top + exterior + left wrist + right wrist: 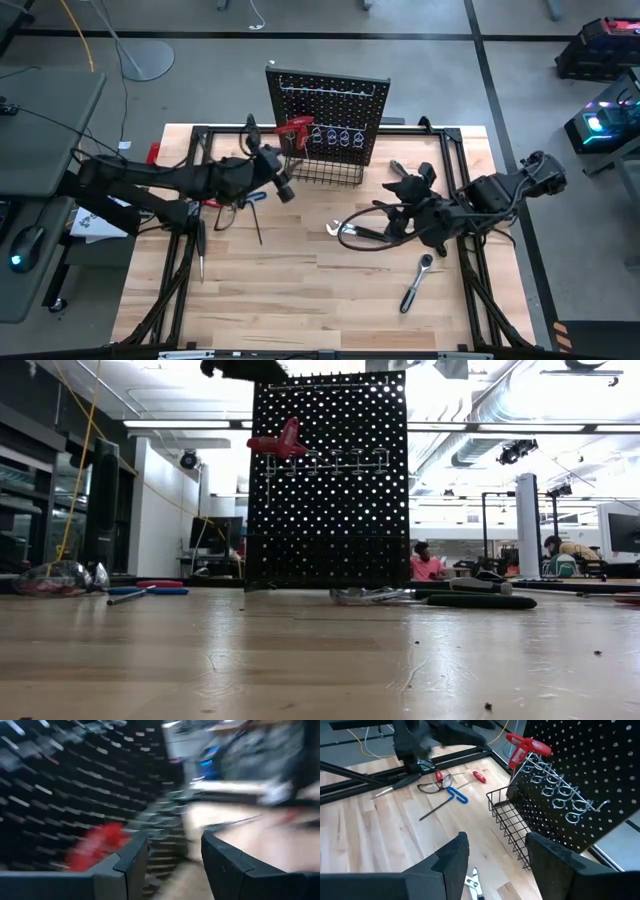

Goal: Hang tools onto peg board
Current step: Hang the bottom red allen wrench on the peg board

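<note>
Left end effector (283,187) hangs just in front of the peg board (327,118), off its left side and above the wire basket (322,170) along the board's bottom edge. Its fingers (131,865) stand apart with nothing between them. A red T-handled tool (297,128) hangs on the leftmost silver hook of the board, just beyond this end effector; the low view shows it high on the panel's left (279,443).

Right end effector (400,187) sits right of the basket, toward the worktop's (300,290) middle, its fingers (454,855) spread and empty, facing the board.

The peg board stands upright at the middle of the worktop's far edge. Several tools lie near the left edge, under the left arm: a blue-handled T-key (454,796), a small red-handled screwdriver (479,776), a black-handled screwdriver (199,247) and a pair of glasses (435,785). A silver adjustable wrench with a black handle rests near the worktop's centre, beneath the right arm. A chrome ratchet (415,282) lies apart from them, toward the near right corner.
</note>
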`<state>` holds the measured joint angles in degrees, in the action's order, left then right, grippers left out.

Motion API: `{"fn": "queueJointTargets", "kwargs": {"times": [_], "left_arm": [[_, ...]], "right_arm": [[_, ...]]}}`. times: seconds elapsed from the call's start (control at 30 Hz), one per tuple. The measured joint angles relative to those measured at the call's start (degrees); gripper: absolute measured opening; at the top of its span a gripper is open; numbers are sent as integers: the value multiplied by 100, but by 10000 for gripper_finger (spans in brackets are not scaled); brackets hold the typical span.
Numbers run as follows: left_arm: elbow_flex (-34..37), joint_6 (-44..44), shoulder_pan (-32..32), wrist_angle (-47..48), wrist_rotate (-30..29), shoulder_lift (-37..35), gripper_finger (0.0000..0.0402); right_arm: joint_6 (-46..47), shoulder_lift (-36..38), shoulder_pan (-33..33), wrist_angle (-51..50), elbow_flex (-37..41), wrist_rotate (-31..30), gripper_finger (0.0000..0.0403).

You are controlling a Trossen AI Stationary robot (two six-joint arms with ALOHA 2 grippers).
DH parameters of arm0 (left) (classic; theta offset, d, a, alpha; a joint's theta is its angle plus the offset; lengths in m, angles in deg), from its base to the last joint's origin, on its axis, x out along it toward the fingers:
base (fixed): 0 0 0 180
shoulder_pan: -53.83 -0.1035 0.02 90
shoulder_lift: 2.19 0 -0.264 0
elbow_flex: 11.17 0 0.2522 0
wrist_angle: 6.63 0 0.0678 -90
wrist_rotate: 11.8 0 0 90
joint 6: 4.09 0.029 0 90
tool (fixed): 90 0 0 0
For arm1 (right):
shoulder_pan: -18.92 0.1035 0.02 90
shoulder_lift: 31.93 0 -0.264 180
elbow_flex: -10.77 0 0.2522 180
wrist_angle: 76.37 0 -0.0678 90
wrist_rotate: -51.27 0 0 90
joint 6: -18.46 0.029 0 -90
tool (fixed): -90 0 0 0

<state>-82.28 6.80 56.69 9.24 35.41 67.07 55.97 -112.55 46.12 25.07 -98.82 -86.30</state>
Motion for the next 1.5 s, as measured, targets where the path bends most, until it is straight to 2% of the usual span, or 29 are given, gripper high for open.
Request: {"fn": "queueJointTargets", "kwargs": {"times": [0.03,0.1,0.4,0.53,0.6,0.67,0.87,1.07,1.27,1.37,1.5], "left_arm": [[46,359,-60,-145,-93,34,166],[50,513,-187,-279,-53,83,166],[35,-782,-593,233,91,159,166],[41,-1223,-902,426,302,237,166],[44,-1357,-1057,376,587,258,166],[29,-1376,-1171,269,877,311,166],[40,-1320,-1386,65,991,511,166],[42,-1376,-1527,73,1407,739,166],[42,-1370,-1529,102,1423,891,165],[31,-1340,-1529,34,1409,891,153],[38,-1281,-1529,57,1375,910,98]], "right_arm": [[0,0,-6,-16,0,-2,190],[0,-1,-20,-15,0,-4,190],[109,-2,-20,-13,0,-128,190],[109,-2,-20,-5,0,-217,190],[109,-2,-20,26,0,-219,190],[109,-2,-20,59,0,-221,190],[149,-4,-20,126,0,-246,190],[151,-4,-20,215,0,-254,190],[151,-4,-20,256,0,-327,190],[151,-4,-20,267,0,-327,190],[123,-4,-20,265,0,-343,190]]}}
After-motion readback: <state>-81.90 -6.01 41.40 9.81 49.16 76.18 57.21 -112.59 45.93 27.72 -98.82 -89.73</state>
